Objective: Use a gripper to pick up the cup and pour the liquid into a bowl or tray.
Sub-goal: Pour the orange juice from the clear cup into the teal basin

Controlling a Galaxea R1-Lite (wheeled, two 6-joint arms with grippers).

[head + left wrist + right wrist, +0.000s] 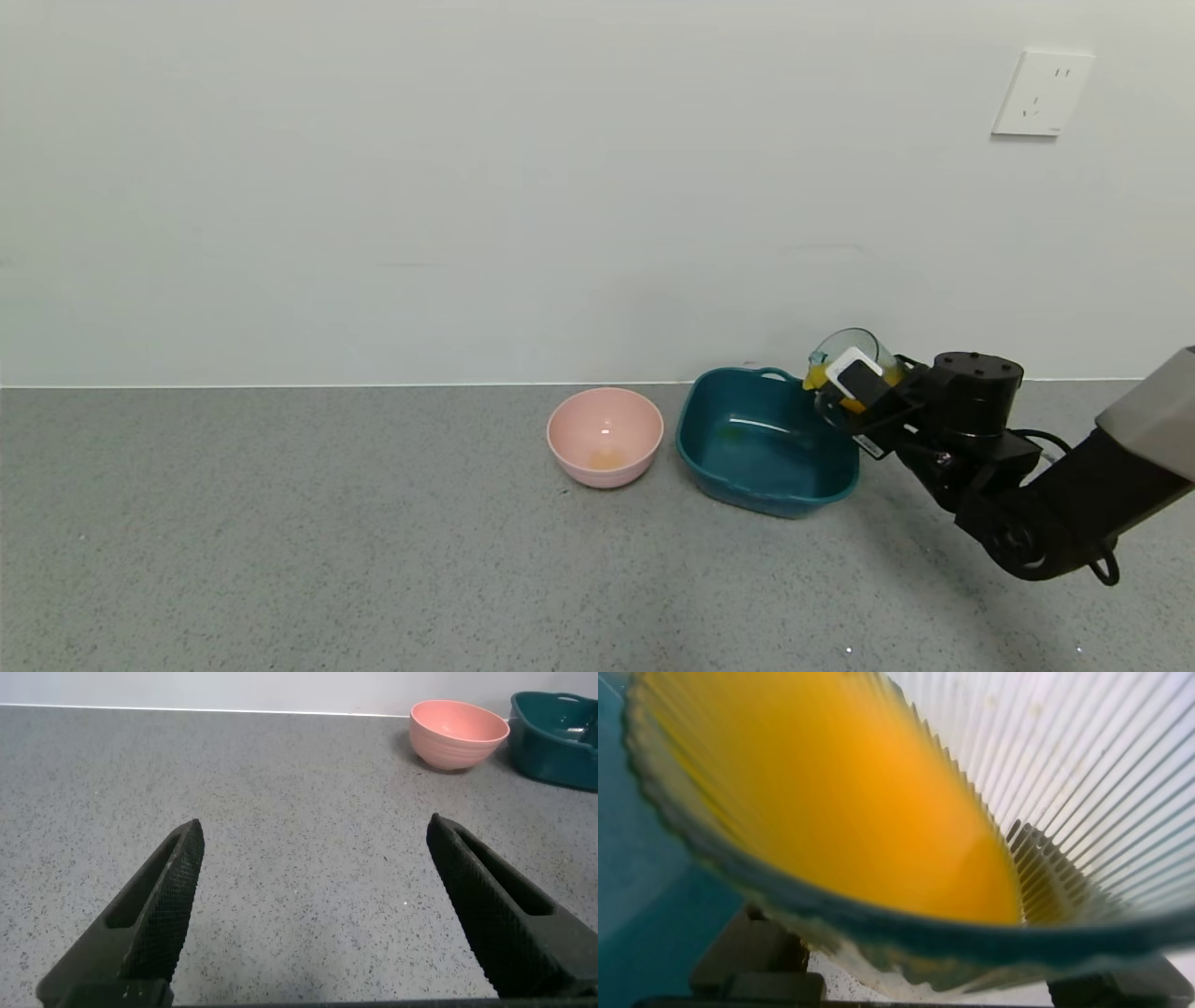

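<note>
right gripper [854, 397]: clamped on the cup [845, 359], held tilted over the teal tub's [764, 448] right rim
liquid [878, 812]: orange, pooled toward the cup's lip
left gripper [313, 905]: fingers spread, low over the counter [280, 541]
pink bowl [605, 437]: just left of tub

Right arm [1018, 485]: black jointed housings, grey upper link, black looped cable, round screwed cap behind the gripper, white rectangular block at fingers. Left fingers [159, 915]: black, textured.
</note>
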